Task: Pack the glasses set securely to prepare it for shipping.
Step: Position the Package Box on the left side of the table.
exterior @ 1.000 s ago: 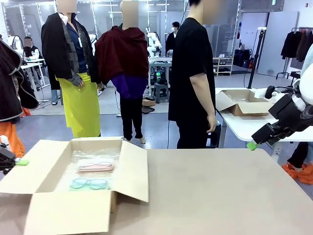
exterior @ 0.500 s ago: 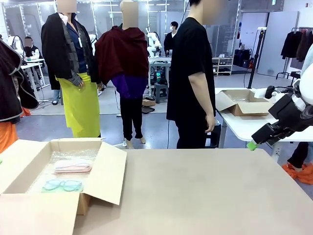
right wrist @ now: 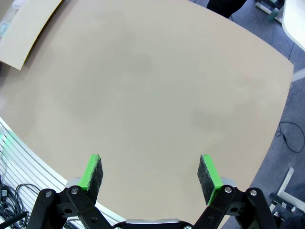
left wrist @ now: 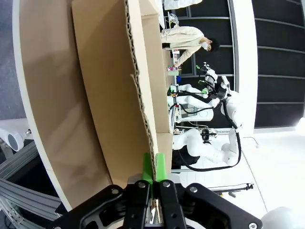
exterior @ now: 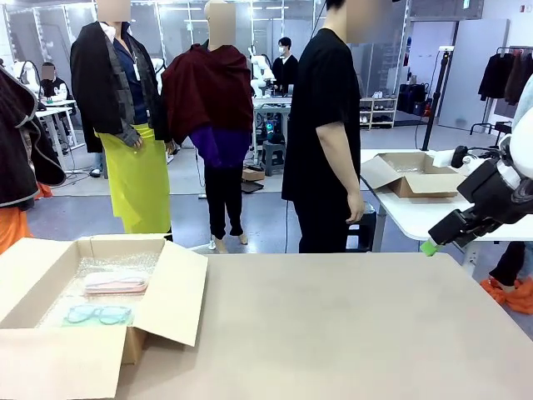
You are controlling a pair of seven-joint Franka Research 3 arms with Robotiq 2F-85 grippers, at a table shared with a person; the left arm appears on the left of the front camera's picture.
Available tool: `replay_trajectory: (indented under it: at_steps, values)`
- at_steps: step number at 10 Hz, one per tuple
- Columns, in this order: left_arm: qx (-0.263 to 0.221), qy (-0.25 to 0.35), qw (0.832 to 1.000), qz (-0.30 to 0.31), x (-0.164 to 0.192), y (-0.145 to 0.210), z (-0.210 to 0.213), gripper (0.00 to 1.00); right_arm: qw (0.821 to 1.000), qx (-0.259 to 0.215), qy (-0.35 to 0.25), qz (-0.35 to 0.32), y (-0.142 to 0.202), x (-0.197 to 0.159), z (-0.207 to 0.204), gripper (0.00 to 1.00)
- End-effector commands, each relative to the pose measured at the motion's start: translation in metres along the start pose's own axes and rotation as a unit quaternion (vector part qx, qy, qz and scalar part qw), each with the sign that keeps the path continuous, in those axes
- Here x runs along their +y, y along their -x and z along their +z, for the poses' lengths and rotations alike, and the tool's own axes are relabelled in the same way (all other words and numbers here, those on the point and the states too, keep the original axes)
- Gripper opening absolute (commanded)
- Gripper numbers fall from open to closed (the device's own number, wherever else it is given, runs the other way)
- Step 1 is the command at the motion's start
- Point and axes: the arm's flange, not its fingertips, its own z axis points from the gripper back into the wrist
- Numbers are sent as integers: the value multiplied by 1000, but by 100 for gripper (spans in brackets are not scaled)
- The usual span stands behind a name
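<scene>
Glasses set [exterior: 100, 298] lying in open cardboard box [exterior: 171, 300], on bubble wrap.
Pink-framed pair behind teal pair, both in clear cases; left gripper [left wrist: 153, 177] pinched shut on box flap between its pads; right gripper [right wrist: 151, 177] spread wide, empty, over bare table [right wrist: 157, 95].

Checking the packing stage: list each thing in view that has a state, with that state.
cardboard box: open, flaps spread.
pink-framed glasses case: lying flat in the box on bubble wrap.
teal-framed glasses case: lying flat in the box, nearer the camera.
left gripper: shut on a box flap.
right gripper: open, empty, above the table.
</scene>
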Motion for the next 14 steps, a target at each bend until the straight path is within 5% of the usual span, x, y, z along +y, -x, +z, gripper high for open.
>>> replay_trajectory:
  at_steps: [1,2,3,4,5,6,9,10,12,14]
  values:
    - [-1,1,1000,1,0,2,0,3,1000,0,6,0,-2,1,1,100]
    - [0,0,1000,0,0,0,0,3,1000,0,6,0,-2,1,1,100]
    - [-15,-6,1000,-1,-3,1,0,22,1000,0,6,0,-2,1,1,100]
    - [-22,-20,1000,-5,-4,3,-2,52,1000,0,6,0,-2,1,1,100]
    - [-24,-27,999,-8,-8,7,-3,68,1000,0,6,0,-2,1,1,100]
    - [-31,-33,999,-9,-9,9,-3,96,1000,0,6,0,-2,1,1,100]
    - [-54,-76,995,-22,-24,19,9,100,1000,0,6,0,-2,1,1,100]
    - [-63,-79,994,-31,-33,21,18,81,1000,0,6,0,-2,1,1,100]
    - [-74,-115,990,-42,-49,29,30,100,1000,0,6,0,-2,1,1,100]
    - [-87,-131,986,-52,-63,37,37,100,1000,0,6,0,-2,1,1,100]
